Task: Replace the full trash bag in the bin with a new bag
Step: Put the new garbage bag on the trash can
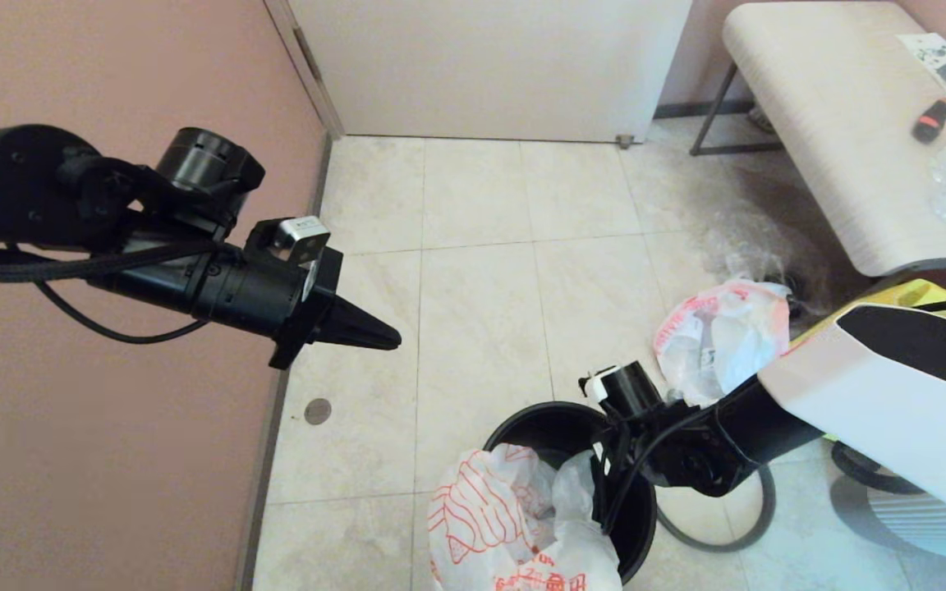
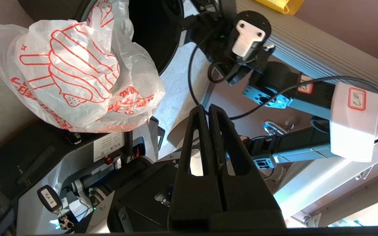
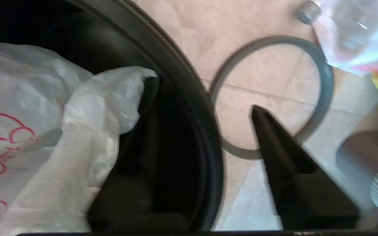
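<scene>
Now, the flat translucent white plastic bag with the big red line-drawn figure (image 1: 514,525) is draped half into the small round black plastic bin (image 1: 633,517), part of it spilling over the bin's near rim. It looks feather-light, limp and slick, so I'd judge it wants a pinch on a gathered fold of its free edge near the rim. The lumpy translucent white bag showing clear bottles (image 1: 719,332) lies on the tiles beyond the bin, already out. The thin grey hoop (image 1: 719,517) lies on the floor just beside the bin, on its right. The right gripper (image 3: 254,109) hangs low at the bin's right rim; it is open, though I cannot tell just how far or whether it is moving. The left gripper (image 1: 387,336) hovers high, well left of the bin, fingers pressed together and empty.
</scene>
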{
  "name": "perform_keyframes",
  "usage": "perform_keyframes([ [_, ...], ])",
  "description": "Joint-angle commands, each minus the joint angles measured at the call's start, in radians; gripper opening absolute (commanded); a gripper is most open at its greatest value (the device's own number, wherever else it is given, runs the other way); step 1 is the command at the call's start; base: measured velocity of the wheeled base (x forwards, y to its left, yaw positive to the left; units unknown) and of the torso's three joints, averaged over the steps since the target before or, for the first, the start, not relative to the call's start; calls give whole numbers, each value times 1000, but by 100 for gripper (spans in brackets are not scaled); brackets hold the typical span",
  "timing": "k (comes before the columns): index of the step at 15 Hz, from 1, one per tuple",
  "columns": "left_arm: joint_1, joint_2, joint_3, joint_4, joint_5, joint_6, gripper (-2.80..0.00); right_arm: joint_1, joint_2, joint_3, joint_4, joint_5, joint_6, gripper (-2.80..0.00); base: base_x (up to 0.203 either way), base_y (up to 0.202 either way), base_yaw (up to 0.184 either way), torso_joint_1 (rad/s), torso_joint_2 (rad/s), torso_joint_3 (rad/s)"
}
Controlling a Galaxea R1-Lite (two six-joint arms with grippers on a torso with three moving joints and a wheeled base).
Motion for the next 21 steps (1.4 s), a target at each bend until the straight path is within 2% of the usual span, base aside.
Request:
perform_keyframes([
  [1, 0, 5, 0, 3, -4, -3, -280, 0, 24, -12, -1, -1, -2, -280, 0, 0, 0, 0, 0, 0],
  [8, 0, 7, 0, 3, -3, -3, -280, 0, 26, -75, 5, 34, -21, -280, 0, 0, 0, 0, 0, 0],
  [13, 0, 23, -1, 2, 14, -3, -280, 9, 63, -223, 5, 36, -25, -280, 0, 0, 0, 0, 0, 0],
  [16, 0, 29, -1, 2, 14, -3, -280, 5, 113, -359, 8, 35, -44, -280, 0, 0, 0, 0, 0, 0],
  [21, 0, 36, -7, 3, 16, -3, -280, 3, 188, -536, 101, 36, -57, -280, 0, 0, 0, 0, 0, 0],
])
